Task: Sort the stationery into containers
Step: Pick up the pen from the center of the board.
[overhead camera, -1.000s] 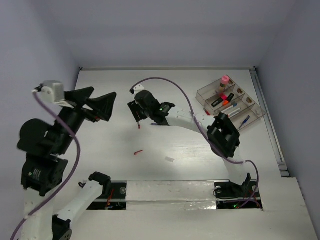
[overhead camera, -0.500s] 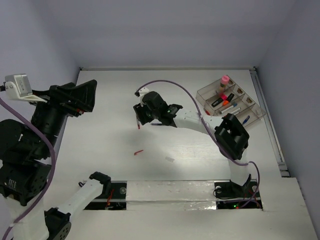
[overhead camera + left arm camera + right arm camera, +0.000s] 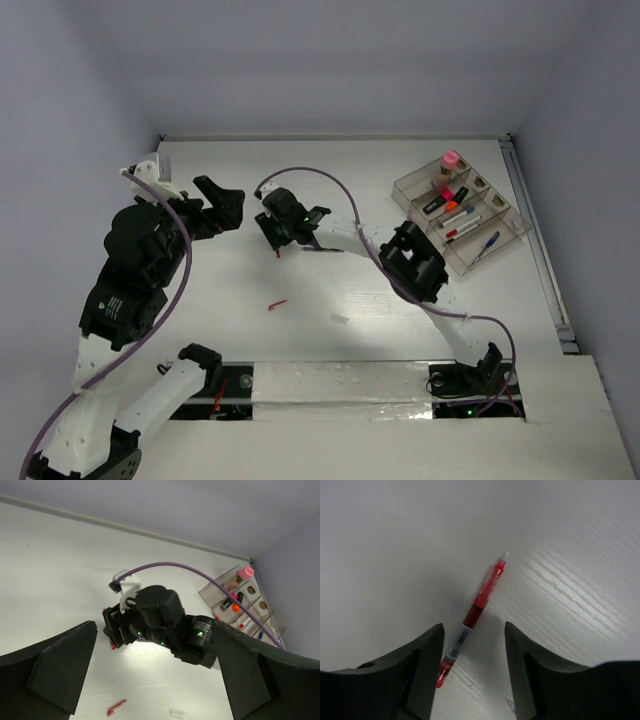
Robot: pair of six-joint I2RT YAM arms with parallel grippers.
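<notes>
A thin red pen point(image 3: 479, 596) lies on the white table, its rear half between my right gripper's point(image 3: 474, 632) open fingers, untouched; only a red tip point(image 3: 277, 251) shows under that gripper point(image 3: 275, 238) from above. A short red piece point(image 3: 277, 304) and a small white piece point(image 3: 340, 320) lie nearer the front. My left gripper point(image 3: 228, 203) is open, empty and raised, left of the right gripper. The clear organiser tray point(image 3: 410, 190) at the back right holds a pink-capped bottle point(image 3: 450, 160), an orange-red marker point(image 3: 452, 200) and pens, with a blue pen point(image 3: 488, 243) in its near compartment.
A purple cable point(image 3: 330, 175) arcs over the right arm. In the left wrist view the right gripper body point(image 3: 155, 620) fills the middle, with the tray point(image 3: 260, 625) behind it. The table's back wall and a right side rail point(image 3: 540, 250) bound the surface.
My left arm has come down a little, its gripper now close beside the right gripper. The right arm's elbow has shifted left; its gripper stays over the red pen.
</notes>
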